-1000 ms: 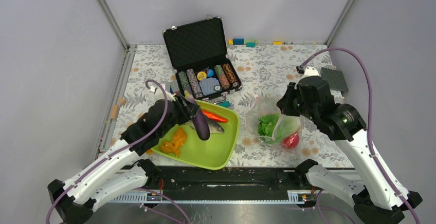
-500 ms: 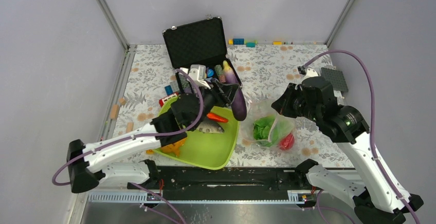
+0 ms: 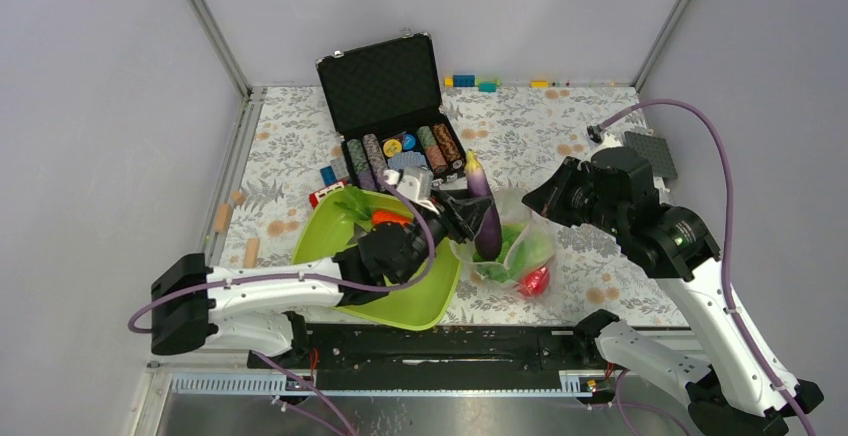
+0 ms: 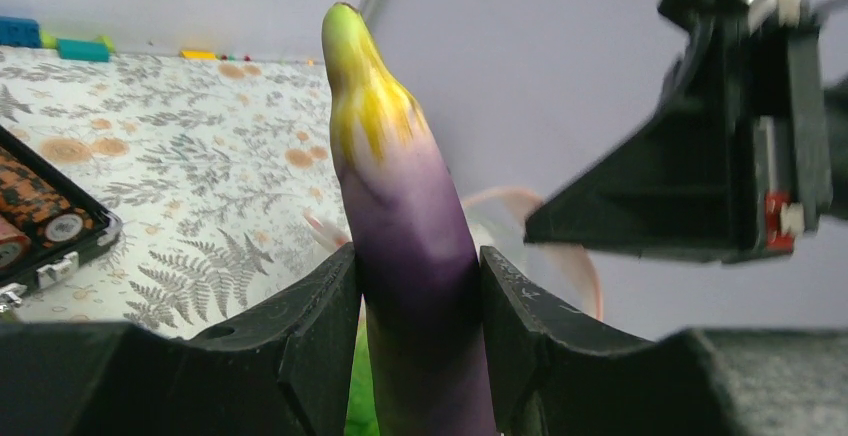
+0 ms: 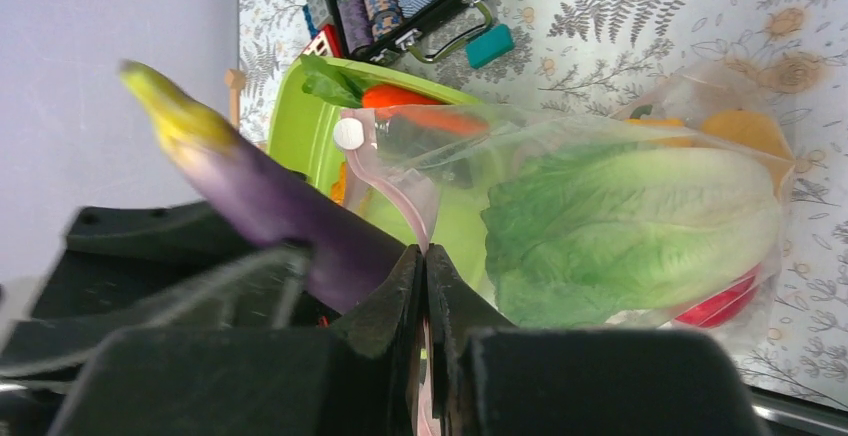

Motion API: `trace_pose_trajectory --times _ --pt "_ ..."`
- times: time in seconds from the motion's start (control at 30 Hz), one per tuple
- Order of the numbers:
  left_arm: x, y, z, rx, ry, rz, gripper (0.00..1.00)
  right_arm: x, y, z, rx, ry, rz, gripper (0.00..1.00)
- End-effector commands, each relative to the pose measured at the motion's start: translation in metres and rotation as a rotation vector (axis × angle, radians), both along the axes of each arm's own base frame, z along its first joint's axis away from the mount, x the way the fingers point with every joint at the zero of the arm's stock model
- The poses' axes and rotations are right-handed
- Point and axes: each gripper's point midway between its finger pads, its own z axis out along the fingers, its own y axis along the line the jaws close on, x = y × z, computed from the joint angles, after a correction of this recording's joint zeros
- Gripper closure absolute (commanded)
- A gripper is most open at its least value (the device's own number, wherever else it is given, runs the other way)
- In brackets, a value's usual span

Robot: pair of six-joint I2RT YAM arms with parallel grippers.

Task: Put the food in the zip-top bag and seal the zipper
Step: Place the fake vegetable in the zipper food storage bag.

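You've carried the eggplant [image 4: 400, 186] in the left tool [image 4: 418, 336] across to just beside the right tool [image 5: 425, 286], stem up; the bag [image 3: 530, 226] slid toward your left tool.

The left arm [image 3: 270, 291] and right arm [image 3: 712, 301] wear white shells between black joint housings. A purple cable [image 3: 660, 103] runs along each, and the jaws are matte black, wedge-shaped plastic.

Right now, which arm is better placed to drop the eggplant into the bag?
Left. The left gripper clamps the eggplant upright, apparently at the mouth of the zip-top bag. The right gripper is pinched on the bag's mouth edge, holding it up, so it is occupied.
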Motion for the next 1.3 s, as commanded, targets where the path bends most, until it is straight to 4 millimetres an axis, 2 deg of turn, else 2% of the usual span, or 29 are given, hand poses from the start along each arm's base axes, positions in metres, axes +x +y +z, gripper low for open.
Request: trace_pose_trajectory --times 0.0,0.2,0.33,0.73,0.83,1.0,1.13,1.2,1.27 --pt "-0.019 -0.017 0.018 -0.011 -0.105 -0.03 1.0 0.005 0.013 0.041 0.138 -0.084 0.011 0.98" --pt "-0.045 -0.032 -0.004 0.05 -0.132 -0.124 1.0 0.004 0.011 0.044 0.152 -0.093 0.0 0.98" --pt "-0.053 -0.037 -0.023 0.149 -0.147 -0.168 1.0 0.005 0.007 0.043 0.152 -0.095 -0.027 0.98" --pt "-0.097 -0.061 -0.082 0.438 -0.142 -0.481 1.0 0.005 0.004 0.046 0.161 -0.105 -0.042 0.98" --pt "-0.104 -0.068 -0.088 0.483 -0.136 -0.542 0.99 0.005 0.005 0.045 0.168 -0.106 -0.04 0.98" --pt "-0.095 -0.072 -0.08 0.521 -0.075 -0.49 0.68 0.004 0.007 0.042 0.171 -0.096 -0.031 0.96" --pt "-0.065 -0.058 -0.071 0.577 0.112 -0.273 0.68 0.004 0.007 0.04 0.166 -0.093 -0.03 0.95" --pt "-0.054 -0.049 -0.07 0.603 0.201 -0.17 0.78 0.004 0.007 0.039 0.167 -0.089 -0.033 0.95" --pt "-0.053 -0.049 -0.072 0.635 0.259 -0.15 0.81 0.005 0.007 0.038 0.169 -0.088 -0.037 0.95"
